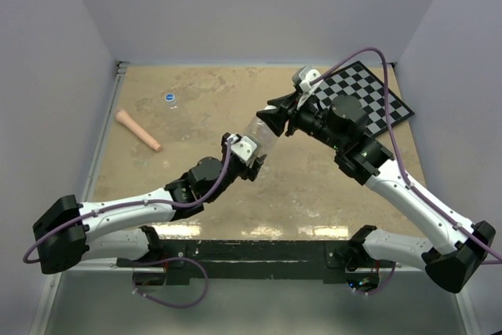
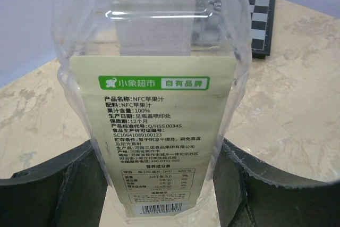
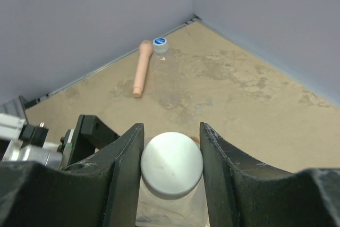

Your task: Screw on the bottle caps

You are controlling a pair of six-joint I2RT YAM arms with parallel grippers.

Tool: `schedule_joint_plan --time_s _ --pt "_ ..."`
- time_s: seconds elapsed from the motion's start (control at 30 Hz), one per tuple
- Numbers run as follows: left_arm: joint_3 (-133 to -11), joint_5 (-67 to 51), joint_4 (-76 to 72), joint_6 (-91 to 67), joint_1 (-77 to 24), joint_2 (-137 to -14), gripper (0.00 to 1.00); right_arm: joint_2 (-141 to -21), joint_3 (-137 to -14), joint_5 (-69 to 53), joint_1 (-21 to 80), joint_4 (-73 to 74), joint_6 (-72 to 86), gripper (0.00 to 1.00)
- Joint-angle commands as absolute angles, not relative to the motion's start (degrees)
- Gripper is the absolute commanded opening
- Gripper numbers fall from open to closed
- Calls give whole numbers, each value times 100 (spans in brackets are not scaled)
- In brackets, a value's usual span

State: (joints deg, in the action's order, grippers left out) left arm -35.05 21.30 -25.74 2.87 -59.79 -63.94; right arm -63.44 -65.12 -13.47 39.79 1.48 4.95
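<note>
Left pincer (image 2: 159,155) is clamping the wide bottle (image 2: 159,35) above the desk (image 1: 298,194), while the right pincer (image 3: 171,142) is gripping the white cap (image 3: 171,166) at its mouth. Threading seems underway; next I'd expect steady twisting, keeping it square.

Pink stick (image 1: 139,130) lying far-left on tan table (image 1: 220,92); checkerboard (image 1: 362,84) (black-and-white) flat at far-right corner.

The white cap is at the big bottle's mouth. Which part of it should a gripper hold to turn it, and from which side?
Hold the cap by its round side wall, a finger on each opposite side, coming from the side, square to the axis of the bottle. The flat top offers no grip, and the left gripper holds the bottle body. The right gripper is placed so.
</note>
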Motion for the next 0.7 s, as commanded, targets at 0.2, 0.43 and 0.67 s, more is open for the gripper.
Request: schedule_joint_plan --time_s 0.2,0.43,0.67 --pt "-3709 3016 -4616 220 -6082 -6513 0 -6039 -5967 -764 3990 -228 1038 30" --pt "-3419 1278 -3237 -403 -5354 -5889 0 -5950 -6591 -1948 3894 -149 212 70" --pt "-3138 -798 -2655 -448 -4694 -5292 0 -5941 -6785 -3918 3596 -351 -772 75"
